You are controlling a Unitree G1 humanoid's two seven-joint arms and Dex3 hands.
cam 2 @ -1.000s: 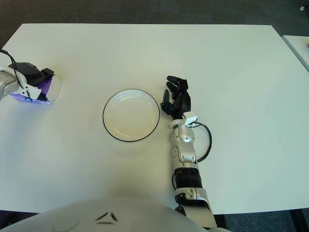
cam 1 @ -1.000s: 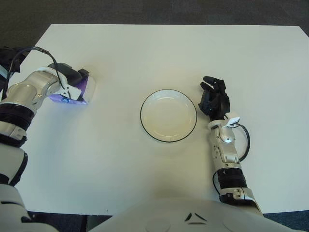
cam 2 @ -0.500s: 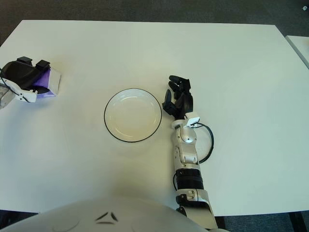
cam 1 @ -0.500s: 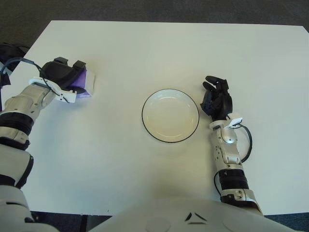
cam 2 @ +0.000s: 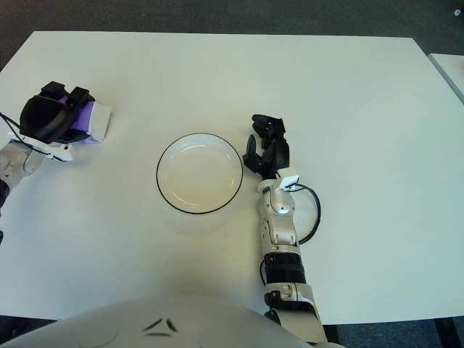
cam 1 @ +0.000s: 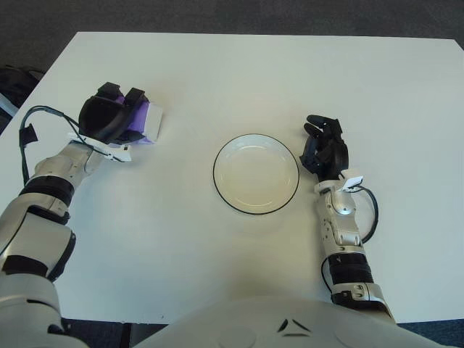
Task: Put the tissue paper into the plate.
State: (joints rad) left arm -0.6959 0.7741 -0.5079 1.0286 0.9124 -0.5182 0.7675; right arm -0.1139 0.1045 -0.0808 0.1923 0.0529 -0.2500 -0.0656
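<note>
One flat white table (cam 1: 239, 80) with a smooth matte top fills the view. On it sits one round plate (cam 1: 255, 173), shallow and glossy white with a thin dark rim, holding nothing.

One tissue pack (cam 1: 145, 123) shows at the left side of the table, well apart from the plate: a small soft rectangular packet, purple on the part next to the fingers and white at the end facing the plate. The left hand (cam 1: 112, 121), black and made of hard jointed segments, is wrapped around it, the fingers curled over the top so that only the pack's right end and a strip of purple show. Whether the pack touches the table or is lifted off it cannot be told.

The right hand (cam 1: 324, 145), also black, shows just beside the plate's right edge with its fingers loosely bent and nothing in them. Its silver forearm (cam 1: 339, 225) runs back toward the body, with one thin black cable looping along it.
</note>
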